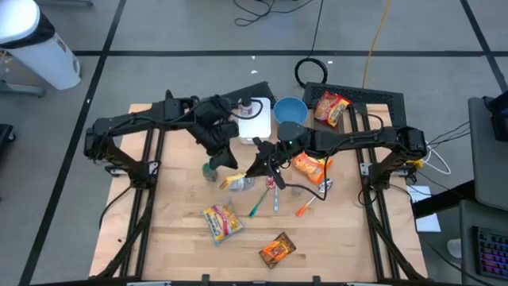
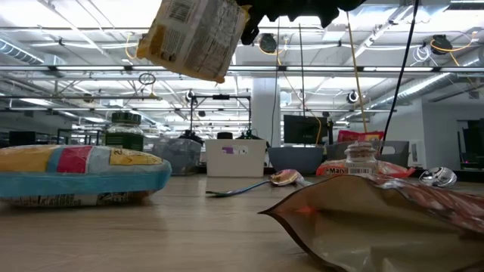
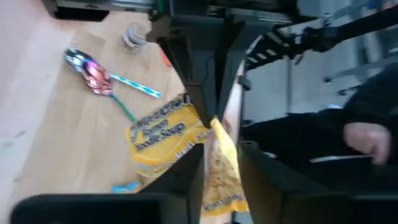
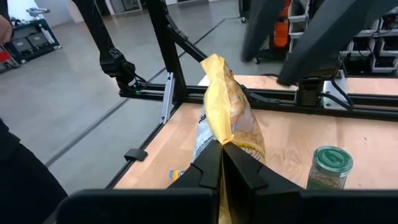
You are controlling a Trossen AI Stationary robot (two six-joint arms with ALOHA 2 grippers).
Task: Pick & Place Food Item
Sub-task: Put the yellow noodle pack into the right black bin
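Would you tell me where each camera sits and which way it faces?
High view: above the table, looking straight down; both arms, left gripper and right gripper meeting mid-table.
Low view: table-top height, looking level across the wooden table into the room; gripper parts at the top edge.
Left wrist view: on the left wrist, looking down past its own gripper.
Right wrist view: on the right wrist, looking past its shut jaws.
Shared: both wrist views show the yellow noodle soup packet.
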